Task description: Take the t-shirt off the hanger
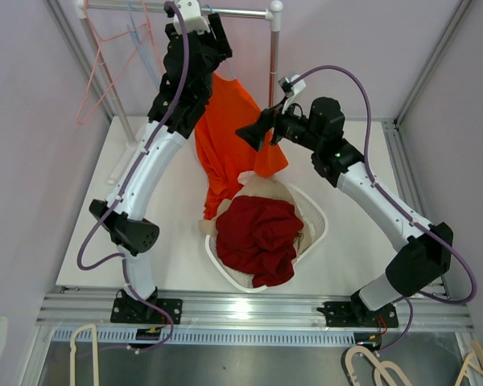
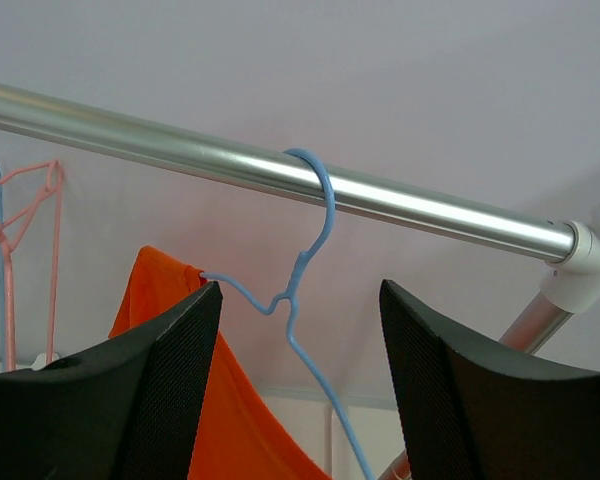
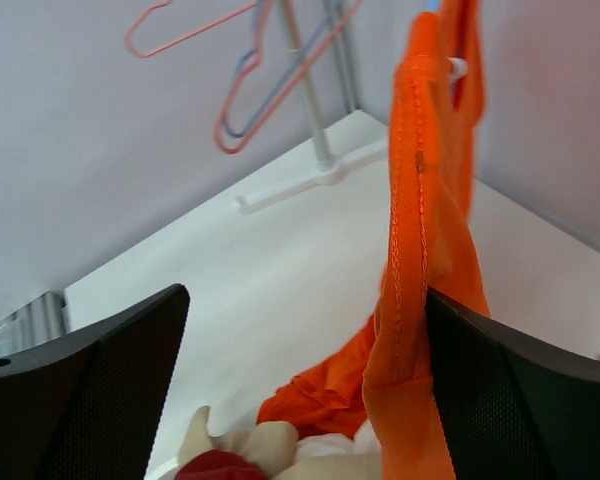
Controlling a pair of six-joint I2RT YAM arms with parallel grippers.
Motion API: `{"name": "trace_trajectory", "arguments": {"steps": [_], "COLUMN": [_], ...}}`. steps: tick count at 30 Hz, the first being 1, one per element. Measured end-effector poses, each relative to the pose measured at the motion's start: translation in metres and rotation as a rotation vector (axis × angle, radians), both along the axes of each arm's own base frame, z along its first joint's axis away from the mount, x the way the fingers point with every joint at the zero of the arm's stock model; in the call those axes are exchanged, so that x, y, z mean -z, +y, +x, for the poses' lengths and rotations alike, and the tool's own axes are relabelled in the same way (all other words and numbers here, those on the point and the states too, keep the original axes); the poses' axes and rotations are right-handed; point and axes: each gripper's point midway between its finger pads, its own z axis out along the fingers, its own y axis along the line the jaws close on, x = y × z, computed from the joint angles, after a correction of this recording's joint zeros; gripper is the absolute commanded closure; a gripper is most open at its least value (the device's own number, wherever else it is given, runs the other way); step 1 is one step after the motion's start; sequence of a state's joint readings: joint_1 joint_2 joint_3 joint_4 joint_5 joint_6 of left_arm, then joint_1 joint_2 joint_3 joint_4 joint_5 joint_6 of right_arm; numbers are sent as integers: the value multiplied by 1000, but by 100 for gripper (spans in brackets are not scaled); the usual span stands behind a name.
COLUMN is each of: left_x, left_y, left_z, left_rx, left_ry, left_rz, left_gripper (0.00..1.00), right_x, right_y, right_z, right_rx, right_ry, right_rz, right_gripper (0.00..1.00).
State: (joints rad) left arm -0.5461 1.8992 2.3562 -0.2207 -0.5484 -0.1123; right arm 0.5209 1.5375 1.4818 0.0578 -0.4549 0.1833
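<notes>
Item: orange fabric t-shirt (image 1: 225,153), caught on one shoulder of the thin blue wire hanger (image 2: 300,265), long axis hanging straight down from the steel rail (image 2: 410,200). Your left hand (image 2: 300,292): released, jaws straddling the hanger's neck. Your right hand (image 3: 305,298): released, nearer the cloth; seam possibly brushes one finger.

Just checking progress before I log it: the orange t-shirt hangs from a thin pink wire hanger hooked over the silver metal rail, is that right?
Not quite. The thin wire hanger carrying the orange t-shirt is light blue, not pink. The left wrist view shows its blue hook over the silver metal rail, with the shirt draped on the hanger's shoulder.
</notes>
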Motion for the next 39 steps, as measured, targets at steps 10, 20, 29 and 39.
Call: {"name": "trace_trajectory", "arguments": {"steps": [10,20,29,39], "left_x": [21,77,75,72], "left_y": [-13,-16,-5,0], "left_z": [25,57,58,58], "left_rx": [-7,-62,-104,-125], "left_ry": [-2,99,94,94], "left_rz": [17,106,133,183], "left_gripper": [35,45,96,99], "right_x": [-20,-17,-9,-6], "right_y": [68,65,65,59], "right_z": [-93,-91,-90,-90], "right_rx": [-270,-258,-254,-227], "right_ry": [-39,-35,-22,-16], "right_rz": [26,23,14,11], "right_gripper": [2,2,2,1]}}
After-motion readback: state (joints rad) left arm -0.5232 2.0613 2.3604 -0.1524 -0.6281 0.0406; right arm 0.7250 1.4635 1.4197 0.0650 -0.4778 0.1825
